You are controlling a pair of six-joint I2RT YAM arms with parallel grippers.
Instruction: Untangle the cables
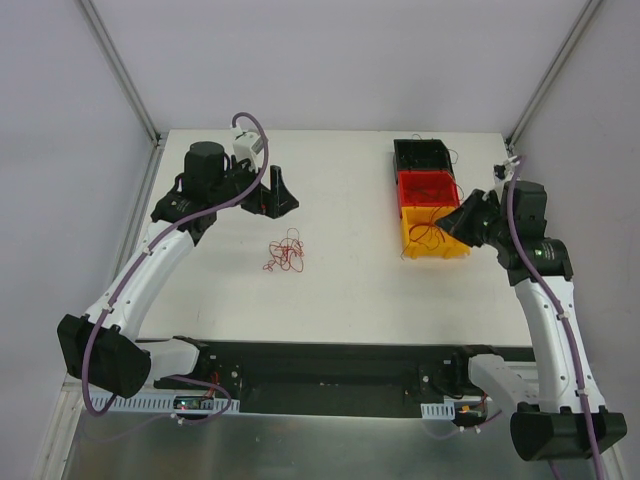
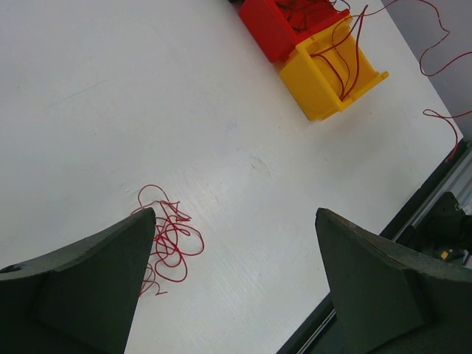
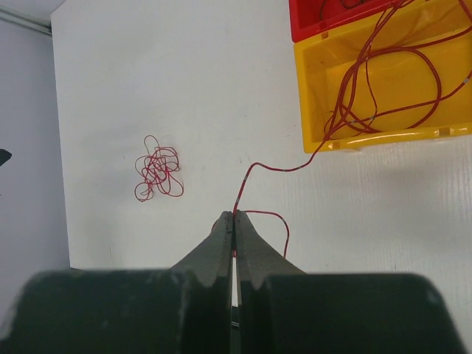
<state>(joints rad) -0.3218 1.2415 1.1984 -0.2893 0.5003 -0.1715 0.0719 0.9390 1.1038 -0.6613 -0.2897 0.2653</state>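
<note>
Right wrist view: my right gripper [image 3: 234, 215] has its fingers pressed together on a red wire [image 3: 254, 168], nipped right at the tips. From the pinch the wire climbs, kinks to the right and crosses the near wall of the yellow bin [image 3: 313, 110]. There it joins more red loops lying on the bin floor. A second short loop curves off to the right of the fingers and drops back behind the right one. The red bin [image 3: 306, 26] butts against the yellow one on its far side, and a few strands run on into it. Left of the fingers in this view, well apart from the held wire, the tangle [image 3: 157, 168] lies on the white table [image 3: 103, 88]. It is a small loose scribble of red strands with nothing touching it.

From the top I see that gripper overlapping the right part of the yellow bin. The black bin [image 1: 420, 155] comes last in the row, behind the red one, and all three touch.

My left gripper [image 2: 234, 214] stands spread wide with nothing between its fingers. In its wrist view the tangle sits just beside the left finger [image 2: 88, 287], partly hidden behind it. From the top, this gripper is on the far side of the tangle, near it but apart. At the right edge of the left wrist view, beyond the yellow bin, more red strands show, and I can't tell what they hang from.
</note>
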